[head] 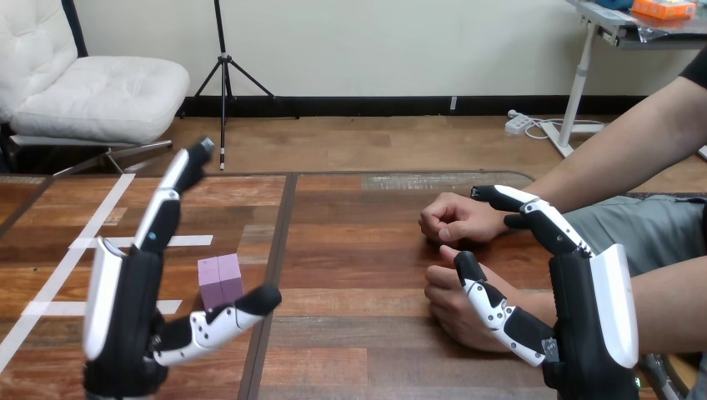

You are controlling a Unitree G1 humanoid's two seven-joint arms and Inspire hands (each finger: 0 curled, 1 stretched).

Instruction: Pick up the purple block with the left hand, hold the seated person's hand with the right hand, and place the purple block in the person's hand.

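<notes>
A purple block [219, 280] stands on the wooden table [358, 250], left of centre. My left hand [137, 308] is raised near the view's lower left, open, its fingers pointing up and its thumb stretched toward the block's near side without touching it. My right hand [575, 308] is at the lower right, open, with its fingers over the person's wrist at the far side and its thumb held in the air above the person's nearer hand [454, 308]. The person's farther hand [457, 219] rests on the table as a loose fist. Nothing lies in either of the person's hands.
White tape lines [108, 242] cross the table's left part. A dark seam [275, 275] runs down the table just right of the block. The person's forearms [617, 158] come in from the right.
</notes>
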